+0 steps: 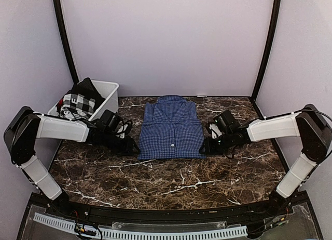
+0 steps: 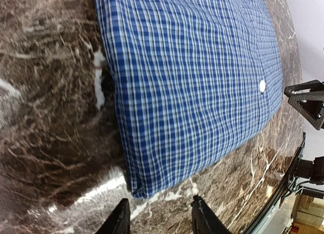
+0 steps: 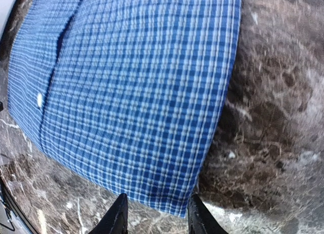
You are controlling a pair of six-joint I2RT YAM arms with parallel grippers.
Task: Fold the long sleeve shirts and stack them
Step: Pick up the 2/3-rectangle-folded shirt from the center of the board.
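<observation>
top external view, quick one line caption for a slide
Folded blue checked shirt on the marble table, left gripper and right gripper open at its near corners

The left arm [image 1: 62, 128] and right arm [image 1: 272, 127] each extend low from the outer sides toward the middle, forearms angled inward. The left gripper [image 2: 159, 216] and right gripper [image 3: 157, 213] face one another, well apart, each with its two fingers parted and holding nothing.
</observation>
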